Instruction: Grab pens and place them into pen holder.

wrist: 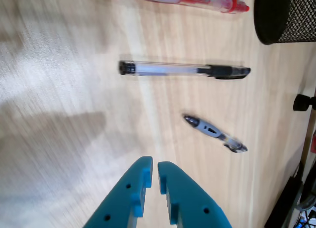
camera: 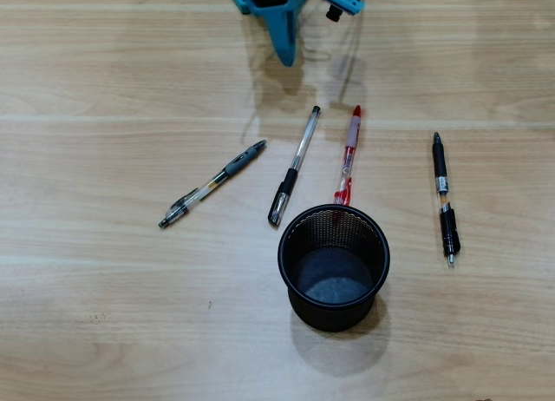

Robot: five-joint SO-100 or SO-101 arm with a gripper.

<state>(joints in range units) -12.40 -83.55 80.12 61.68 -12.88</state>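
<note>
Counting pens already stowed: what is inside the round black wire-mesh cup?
No pens. The round black wire-mesh cup shows only its bare dark floor in the overhead view; the near inside wall is hidden by its rim.

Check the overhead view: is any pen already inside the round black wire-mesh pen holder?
No, the round black wire-mesh pen holder is empty inside, and all four pens lie on the wooden table around it.

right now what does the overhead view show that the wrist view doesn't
Only the overhead view shows the black pen far right and the whole inside of the pen holder, which is empty. Only the wrist view shows the gripper fingertips nearly closed with nothing between them. Both show the grey pen, the clear pen, the red pen and the wooden table.
</note>
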